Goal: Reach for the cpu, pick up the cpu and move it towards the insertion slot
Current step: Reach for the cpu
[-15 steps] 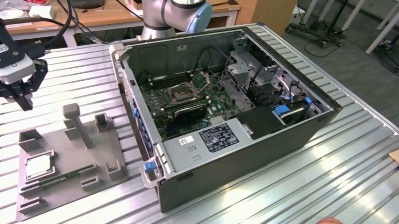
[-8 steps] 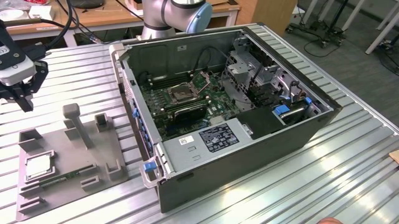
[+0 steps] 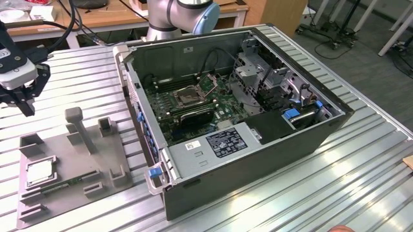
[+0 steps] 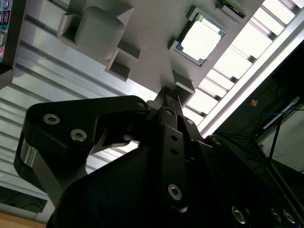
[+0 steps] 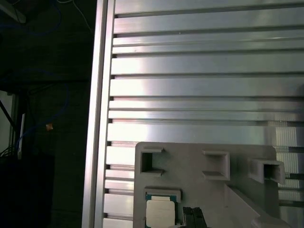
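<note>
The cpu (image 3: 38, 172) is seen lying flat, metal top upward, in a square recess of a grey fixture plate (image 3: 84, 162) at the exterior view's left. It is also seen in both wrist views (image 4: 200, 38) (image 5: 160, 211), seated in the same recess with nothing touching it. A green memory stick (image 3: 65, 184) is laid in a narrow pocket just beside it on the same plate. The gripper (image 3: 27, 110) is held in the air beyond the far edge of the plate, apart from the cpu. Its jaws are seen pressed together with nothing grasped between them, the tips being shown in the second wrist view (image 4: 167, 91) and the first wrist view (image 5: 193, 214). The plate is set on a ribbed aluminium table (image 3: 335, 183). An open computer case (image 3: 258, 162) is placed on the table towards the exterior view's right. The insertion slot (image 3: 191, 95) is found on the green board inside it, well apart from the cpu and the gripper.
</note>
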Action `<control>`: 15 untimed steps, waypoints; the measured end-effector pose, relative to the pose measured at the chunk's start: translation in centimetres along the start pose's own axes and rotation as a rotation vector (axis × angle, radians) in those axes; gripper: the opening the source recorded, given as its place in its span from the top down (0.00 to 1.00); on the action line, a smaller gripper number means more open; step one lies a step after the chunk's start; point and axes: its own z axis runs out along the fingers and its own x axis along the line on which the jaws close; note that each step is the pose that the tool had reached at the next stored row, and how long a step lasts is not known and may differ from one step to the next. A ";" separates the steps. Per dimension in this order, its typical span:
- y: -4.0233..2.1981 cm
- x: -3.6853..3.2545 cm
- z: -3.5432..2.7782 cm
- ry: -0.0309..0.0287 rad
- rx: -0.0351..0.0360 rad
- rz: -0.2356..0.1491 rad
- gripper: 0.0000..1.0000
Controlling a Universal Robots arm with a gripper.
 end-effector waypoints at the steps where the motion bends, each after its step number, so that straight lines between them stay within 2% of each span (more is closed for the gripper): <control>1: 0.00 0.00 0.06 0.0001 0.0001 0.000 0.90; 15: -0.01 0.25 0.35 0.0001 0.0001 0.000 0.90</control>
